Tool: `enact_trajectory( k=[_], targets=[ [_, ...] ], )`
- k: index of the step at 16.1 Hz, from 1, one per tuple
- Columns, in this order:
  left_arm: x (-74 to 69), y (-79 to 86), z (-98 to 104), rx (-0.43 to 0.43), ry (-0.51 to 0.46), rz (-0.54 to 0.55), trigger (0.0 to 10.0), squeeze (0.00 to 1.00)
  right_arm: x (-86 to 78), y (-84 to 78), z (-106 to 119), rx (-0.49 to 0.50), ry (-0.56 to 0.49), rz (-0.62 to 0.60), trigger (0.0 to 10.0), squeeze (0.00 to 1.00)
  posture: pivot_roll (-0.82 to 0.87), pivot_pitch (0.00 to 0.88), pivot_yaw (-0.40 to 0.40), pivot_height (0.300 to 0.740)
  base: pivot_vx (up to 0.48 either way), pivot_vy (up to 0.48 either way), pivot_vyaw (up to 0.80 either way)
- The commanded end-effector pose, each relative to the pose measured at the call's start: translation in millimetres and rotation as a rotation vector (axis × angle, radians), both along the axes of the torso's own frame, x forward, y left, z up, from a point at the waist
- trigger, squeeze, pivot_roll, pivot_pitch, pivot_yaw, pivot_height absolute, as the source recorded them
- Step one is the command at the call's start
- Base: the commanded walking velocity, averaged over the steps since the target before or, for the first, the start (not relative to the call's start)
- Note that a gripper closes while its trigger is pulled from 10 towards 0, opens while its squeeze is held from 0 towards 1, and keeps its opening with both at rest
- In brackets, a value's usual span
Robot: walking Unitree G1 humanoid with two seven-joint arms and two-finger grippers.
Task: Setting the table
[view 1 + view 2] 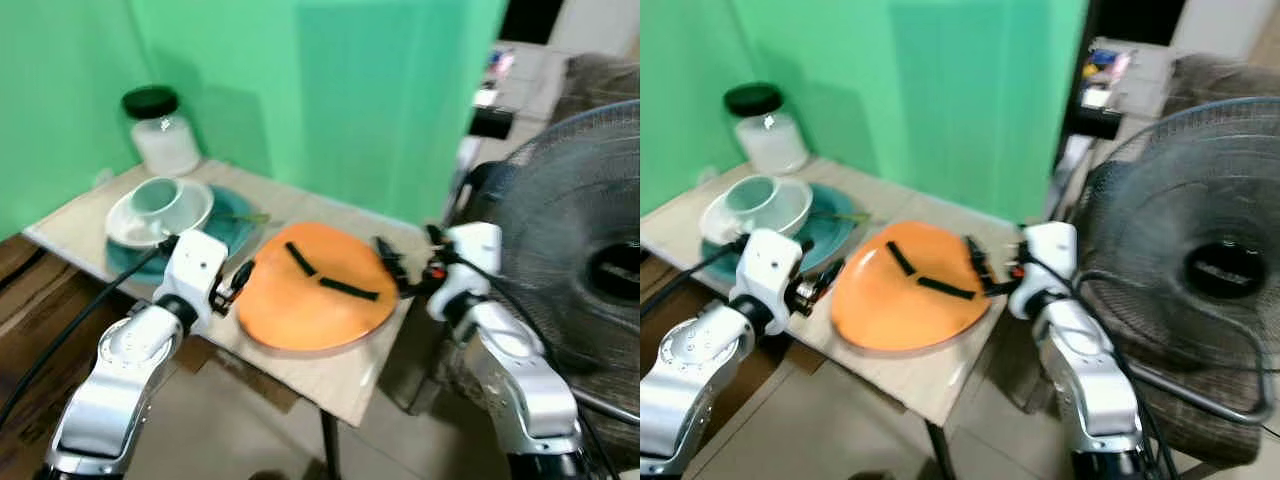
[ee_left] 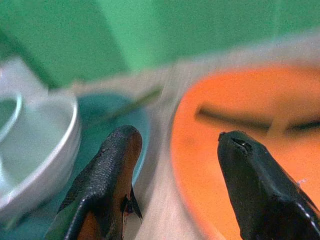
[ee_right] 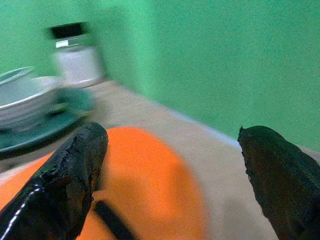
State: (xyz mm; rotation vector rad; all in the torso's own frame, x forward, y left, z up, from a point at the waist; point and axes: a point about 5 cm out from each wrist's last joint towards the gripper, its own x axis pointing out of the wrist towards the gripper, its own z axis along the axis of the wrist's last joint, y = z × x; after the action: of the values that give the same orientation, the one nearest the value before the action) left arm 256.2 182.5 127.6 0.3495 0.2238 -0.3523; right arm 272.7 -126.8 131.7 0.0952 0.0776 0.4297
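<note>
A small light-topped table [image 1: 330, 385] stands before a green backdrop, and on it lies an orange plate [image 1: 315, 300] with two dark strips [image 1: 330, 275] resting across its face, possibly cutlery, though blur hides their form. To the left of the plate sits a teal plate [image 1: 225, 225] carrying a white bowl [image 1: 195, 208] with a pale cup [image 1: 157, 197] inside it, and a jar with a black lid [image 1: 160, 130] stands at the far left corner. The left gripper [image 1: 240, 277] hovers at the left edge of the orange plate, its fingers spread apart and holding nothing; the wrist view shows one finger toward the teal plate and the other over the orange rim. The right gripper [image 1: 395, 265] is at the plate's right edge, fingers likewise wide apart and empty. A large fan [image 1: 575, 250] stands close on the right. The step in hand appears to be a two-sided approach to the orange plate, to take or shift it. The next move likely calls for each gripper to settle onto the rim and close evenly, keeping the plate level so the strips do not slide, and staying clear of the stacked dishes beside it.
</note>
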Motion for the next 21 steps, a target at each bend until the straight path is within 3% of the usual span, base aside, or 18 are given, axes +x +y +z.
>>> enact_trajectory(
  k=[1, 4, 6, 10, 13, 21],
  targets=[
    [2.0, 4.5, -12.5, 0.064, 0.032, -0.024, 10.0, 0.00, 1.3, 1.5, 2.6, -0.003, 0.003, 0.063, 10.0, 0.00, 0.17, 0.000, 0.051, 0.740, 0.000, 0.000, 0.00],
    [9.3, 11.9, -25.9, 0.067, 0.081, -0.044, 10.0, 0.00, 3.6, 5.6, 2.5, -0.046, 0.003, 0.182, 10.0, 0.00, 0.17, 0.000, 0.046, 0.740, 0.000, 0.000, 0.00],
    [17.8, 11.7, -35.8, 0.073, 0.102, -0.117, 10.0, 0.00, 7.3, 5.9, 1.8, -0.087, 0.002, 0.245, 10.0, 0.00, 0.17, 0.000, 0.041, 0.740, 0.000, 0.000, 0.00],
    [32.3, -2.9, -29.2, 0.031, 0.043, -0.222, 10.0, 0.00, 12.1, 1.3, 1.5, -0.107, -0.005, 0.253, 10.0, 0.00, 0.17, 0.000, 0.045, 0.740, 0.000, 0.000, 0.00],
    [32.1, -11.2, -27.1, 0.011, 0.034, -0.301, 10.0, 0.00, 9.2, -0.4, 2.6, -0.105, -0.015, 0.275, 10.0, 0.00, 0.16, 0.000, 0.054, 0.740, 0.000, 0.000, 0.00],
    [22.4, -1.8, -56.2, 0.079, 0.158, -0.348, 10.0, 0.00, 15.0, -6.5, -6.7, -0.163, 0.036, 0.237, 10.0, 0.00, 0.15, 0.000, 0.055, 0.740, 0.000, 0.000, 0.00]
  ],
)
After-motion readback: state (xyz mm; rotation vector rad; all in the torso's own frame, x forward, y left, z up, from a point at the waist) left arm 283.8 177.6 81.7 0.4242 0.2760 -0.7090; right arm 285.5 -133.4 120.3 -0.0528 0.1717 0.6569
